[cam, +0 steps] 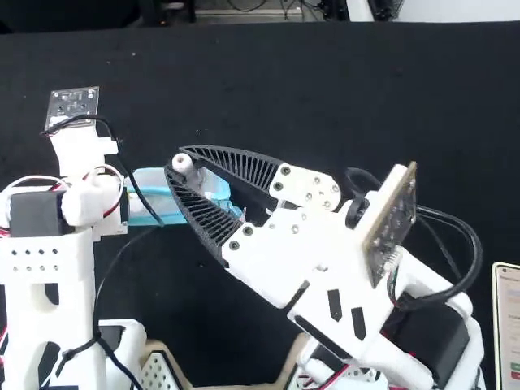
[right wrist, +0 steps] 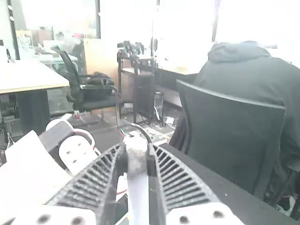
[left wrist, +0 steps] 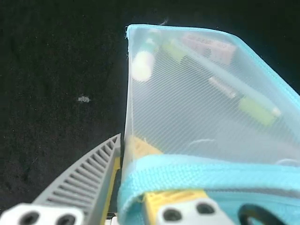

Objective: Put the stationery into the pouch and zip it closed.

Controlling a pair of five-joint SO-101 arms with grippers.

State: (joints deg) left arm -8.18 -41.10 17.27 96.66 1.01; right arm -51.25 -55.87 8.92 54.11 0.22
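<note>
Right gripper (right wrist: 136, 146): clamped on a white pen (right wrist: 137, 166), which stands straight up between the two ribbed black fingers (right wrist: 93, 183).

High view: the same gripper (cam: 185, 166) points toward 10 o'clock, with the capped end of the pen (cam: 182, 162) just at its tips. The right arm (cam: 349, 276) rises from 5 o'clock and is stretched high across the middle of the black table (cam: 325, 81). The pale blue pouch (cam: 150, 195) lies at 9 o'clock, directly under those fingers. One end of it runs in beneath the head of the left arm (cam: 49, 244), which stands upright at 8 o'clock.

Right wrist view: the camera is tilted away from the table toward the room, with a dark chair (right wrist: 234, 126) behind the pen.

Left wrist view: this view alone gives the pouch's contents. The left gripper (left wrist: 124, 159) is closed on the turquoise hem at one corner of the pouch (left wrist: 197, 126); a grey ribbed finger (left wrist: 89, 180) lies against the pouch's side. Through the clear mesh can be seen a green-ended pen (left wrist: 243, 98), a pink eraser (left wrist: 208, 47) and a short white tube (left wrist: 143, 65). The pouch is held up off the table (left wrist: 56, 70). Whether its zip is drawn cannot be told.
</note>
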